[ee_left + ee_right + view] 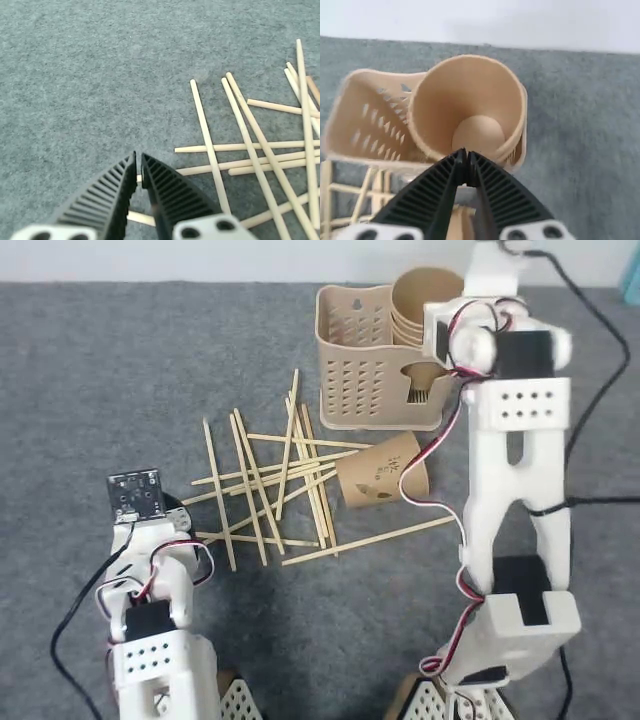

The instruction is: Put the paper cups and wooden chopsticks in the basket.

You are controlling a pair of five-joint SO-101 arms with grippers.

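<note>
1 basket [360, 370], upright, at the far side of the grey bench [100, 370]. 1 stack of nested paper cups [425, 290] stands in the basket end nearest the right arm; about four rims show, exact count unclear. 1 more paper cup [385, 478] lies on its side on the bench, just in front of the basket, touching the pile. Loose chopsticks [270, 480]: roughly twelve, criss-crossed on the bench between basket and left arm, none in the basket.

2 arms. Left gripper [139, 170] is low at the near-left edge of the pile, fingers closed, holding nothing, above the end of one chopstick [139, 178]; a second stick passes under them. Right gripper [466, 156] is above the cup stack, fingers pressed together, holding nothing.
</note>
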